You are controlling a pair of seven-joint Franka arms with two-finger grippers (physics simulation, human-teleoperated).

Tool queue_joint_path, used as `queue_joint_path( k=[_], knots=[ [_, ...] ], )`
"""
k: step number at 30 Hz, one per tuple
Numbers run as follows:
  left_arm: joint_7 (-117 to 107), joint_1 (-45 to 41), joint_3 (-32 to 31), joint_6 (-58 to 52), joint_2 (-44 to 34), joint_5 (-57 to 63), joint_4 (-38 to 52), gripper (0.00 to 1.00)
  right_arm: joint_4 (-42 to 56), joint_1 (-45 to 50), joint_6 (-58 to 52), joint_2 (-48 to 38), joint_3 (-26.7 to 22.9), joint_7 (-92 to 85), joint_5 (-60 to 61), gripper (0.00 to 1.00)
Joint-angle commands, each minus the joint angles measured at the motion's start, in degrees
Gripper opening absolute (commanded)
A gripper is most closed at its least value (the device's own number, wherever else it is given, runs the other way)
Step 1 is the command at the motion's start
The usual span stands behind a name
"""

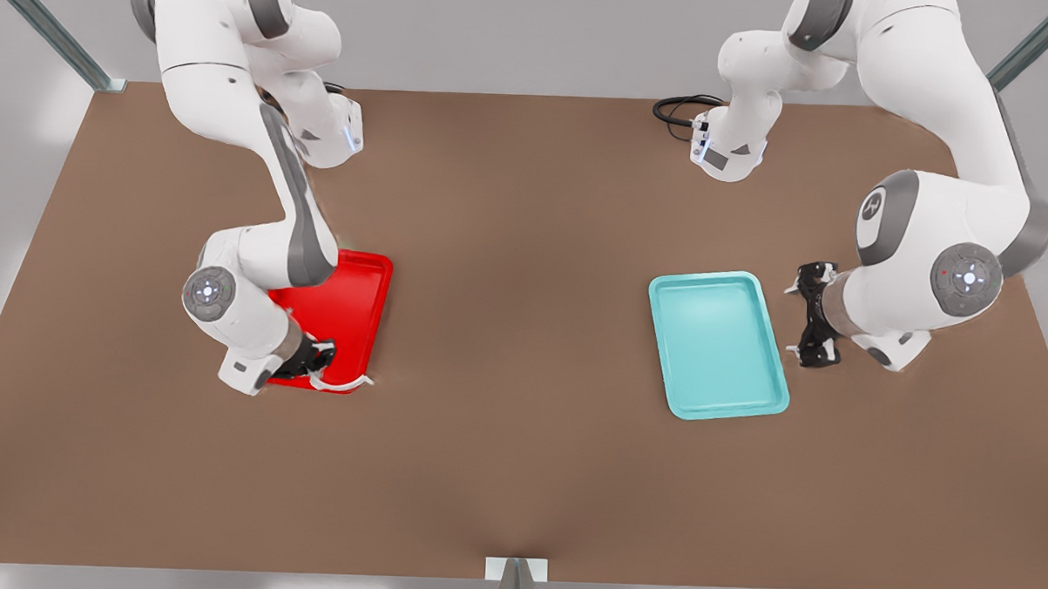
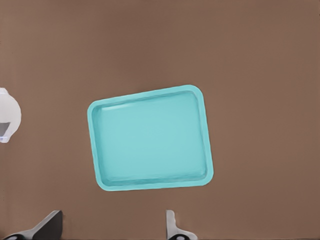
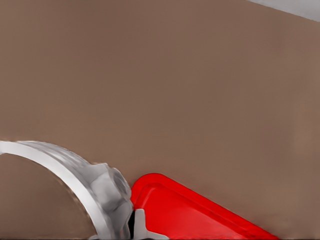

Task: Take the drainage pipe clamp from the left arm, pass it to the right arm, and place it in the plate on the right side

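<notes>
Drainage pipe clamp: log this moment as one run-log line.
right gripper: shut on drainage pipe clamp, at near edge of plate | left gripper: open, waiting beside teal tray | clamp not yet released

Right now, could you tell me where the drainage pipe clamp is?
The drainage pipe clamp is held in the right gripper on the front view's left, at the near corner of the red plate.

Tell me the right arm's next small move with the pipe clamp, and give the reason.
Probably shift inward over the red plate before releasing. The right gripper holds the drainage pipe clamp at the plate's near corner, and the clamp overhangs the rim toward the table. The left gripper waits open beside the teal tray.
</notes>
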Motion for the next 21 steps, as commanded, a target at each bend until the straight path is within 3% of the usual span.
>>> queue_joint_path(
  k=[1,5,7,15,16,17,21],
  knots=[
    [105.47,-1.63,2.39,-2.05,-2.59,2.81,-3.53,1.0,-0.01,-3.11,-7.74,0.47,-0.16,-9.42,-3.17,0.21],
    [105.73,-1.72,1.6,-2.22,-1.62,2.37,1.83,1.0,-10.9,-5.3,-4.84,-5.24,-0.16,-11.27,-8.27,0.21],
    [105.29,-0.75,1.51,-1.96,-0.74,0.87,2.71,1.0,-20.48,-5.22,3.95,-10.16,-0.08,-11.01,-10.56,0.21],
    [105.47,-0.66,0.99,-1.96,-1.09,2.45,3.15,1.0,-22.51,-3.81,5.1,-6.83,0.54,-6.96,-4.32,0.21],
    [105.47,-0.66,0.99,-1.96,-1.09,2.45,3.15,1.0,-22.51,-3.9,5.18,-6.39,0.54,-6.96,-4.23,0.51],
    [105.47,-0.66,0.99,-1.87,-1.09,2.89,3.15,1.0,-22.51,-4.34,5.18,-5.95,0.54,-7.05,-3.44,1.0],
    [105.64,-0.48,1.07,-1.87,-1.09,3.68,3.15,1.0,-22.15,-4.16,5.18,-5.6,0.45,-7.14,-3.35,1.0]
  ],
)
